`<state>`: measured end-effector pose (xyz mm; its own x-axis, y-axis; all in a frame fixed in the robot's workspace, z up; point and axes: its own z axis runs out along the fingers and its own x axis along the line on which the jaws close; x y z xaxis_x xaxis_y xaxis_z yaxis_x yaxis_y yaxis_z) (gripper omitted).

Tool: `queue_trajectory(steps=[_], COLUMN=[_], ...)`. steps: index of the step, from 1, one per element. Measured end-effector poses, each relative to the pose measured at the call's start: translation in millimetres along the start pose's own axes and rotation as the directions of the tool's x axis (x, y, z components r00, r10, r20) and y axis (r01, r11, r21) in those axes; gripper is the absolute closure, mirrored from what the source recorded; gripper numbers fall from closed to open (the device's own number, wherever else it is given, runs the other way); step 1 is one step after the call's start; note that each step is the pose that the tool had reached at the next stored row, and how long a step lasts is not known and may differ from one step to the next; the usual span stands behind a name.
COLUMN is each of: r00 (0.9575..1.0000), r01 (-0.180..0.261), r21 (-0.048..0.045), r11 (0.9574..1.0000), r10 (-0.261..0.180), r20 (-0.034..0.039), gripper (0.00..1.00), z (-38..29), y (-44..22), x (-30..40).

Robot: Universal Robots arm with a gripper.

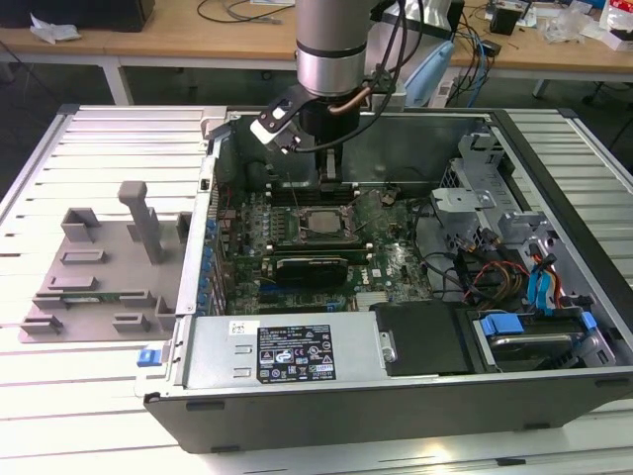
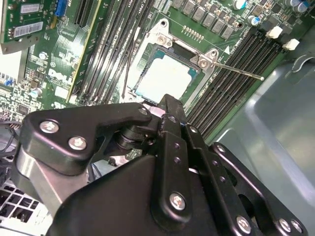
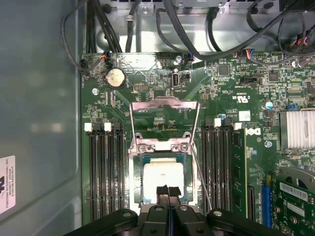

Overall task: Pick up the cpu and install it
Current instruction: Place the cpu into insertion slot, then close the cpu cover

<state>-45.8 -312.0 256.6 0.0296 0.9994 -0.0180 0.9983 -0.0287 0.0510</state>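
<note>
- Open computer case (image 1: pixel 396 401) on a slatted table (image 1: pixel 99 139).
- Grey plastic tray (image 1: pixel 109 272) beside it, on the exterior view's left.
- Coin battery (image 3: pixel 116 77) on the green motherboard (image 3: pixel 221 88).

The arm (image 1: pixel 331 45) stands upright, its silver wrist (image 1: pixel 330 71) pointing straight down. The black gripper (image 1: pixel 332 178) hangs below it. In the first wrist view the gripper (image 3: pixel 166 191) has its jaws pressed together, tip to tip.

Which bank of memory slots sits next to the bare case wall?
The bank bordering the grey case wall; the other bank, across the cpu, lies toward the finned heatsink.
</note>
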Motion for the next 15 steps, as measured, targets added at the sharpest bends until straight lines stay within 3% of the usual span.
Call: queue_trajectory(steps=[2, 3, 15], r00=[1.0000, 1.0000, 1.0000], r01=[0.000, 0.000, 0.000], r21=[0.0027, 0.0148, 0.0160], r11=[1.0000, 0.9999, 0.9999], r10=[0.000, 0.000, 0.000], r20=[0.0000, -0.0005, -0.0007], gripper=[0.89, 0.89, 0.89], z=[-0.2, -0.3, -0.1], y=[0.1, 0.4, 1.6], x=[0.0, -0.1, 0.0])
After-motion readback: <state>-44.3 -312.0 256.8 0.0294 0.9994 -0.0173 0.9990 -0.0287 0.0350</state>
